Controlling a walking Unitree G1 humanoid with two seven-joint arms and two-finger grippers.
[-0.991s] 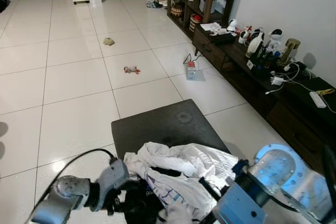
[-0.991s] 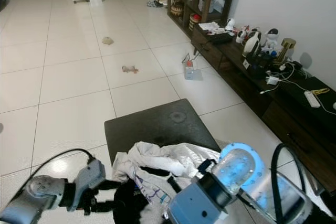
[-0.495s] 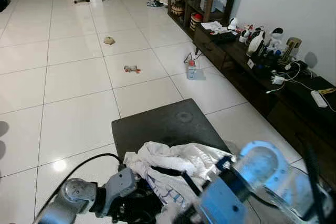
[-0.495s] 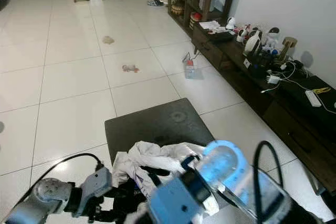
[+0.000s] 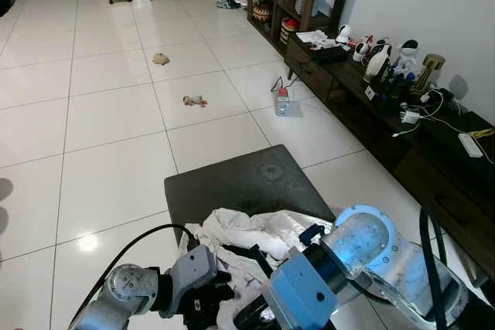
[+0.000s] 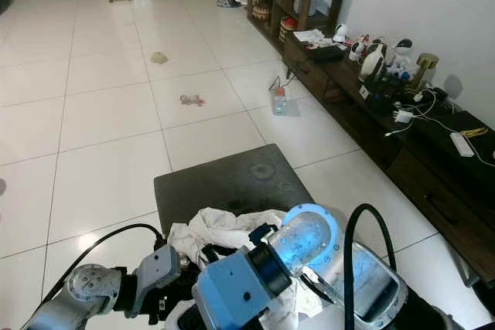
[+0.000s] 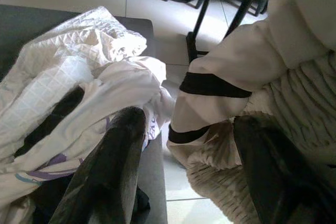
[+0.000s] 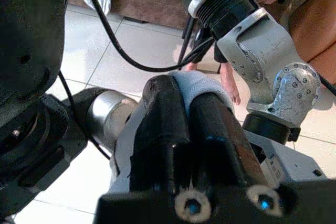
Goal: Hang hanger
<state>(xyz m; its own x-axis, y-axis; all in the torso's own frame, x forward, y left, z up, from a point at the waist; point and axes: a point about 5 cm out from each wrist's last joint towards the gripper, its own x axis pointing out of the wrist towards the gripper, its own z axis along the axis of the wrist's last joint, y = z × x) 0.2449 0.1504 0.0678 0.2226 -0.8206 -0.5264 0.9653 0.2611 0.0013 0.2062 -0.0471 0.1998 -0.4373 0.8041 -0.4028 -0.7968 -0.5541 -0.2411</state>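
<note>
- Against the pictures of a second ago, the right arm has swung from the near right corner of the view across the near edge of the dark stool (image 5: 232, 183). It now covers much of the pile of white clothes (image 5: 259, 229).
- The left gripper (image 7: 189, 124) has come closer to the near left side of this pile. Its fingers are wide apart, with nothing between them, and they point at the clothes.
- The right gripper (image 8: 184, 90) has its fingers pressed narrow, and a piece of white cloth (image 8: 202, 82) is pinched at the tips.
- I cannot find the hanger with certainty. Some dark strips lie inside the pile and one of them may be it, but I judge the task is in the garment-handling step.
- The far half of the stool is bare, with room to spread clothes.
- The tiled floor (image 5: 108, 113) to the left is open. To the right the low cabinet (image 5: 371, 113) stands near, so there is less room for swinging there.
</note>
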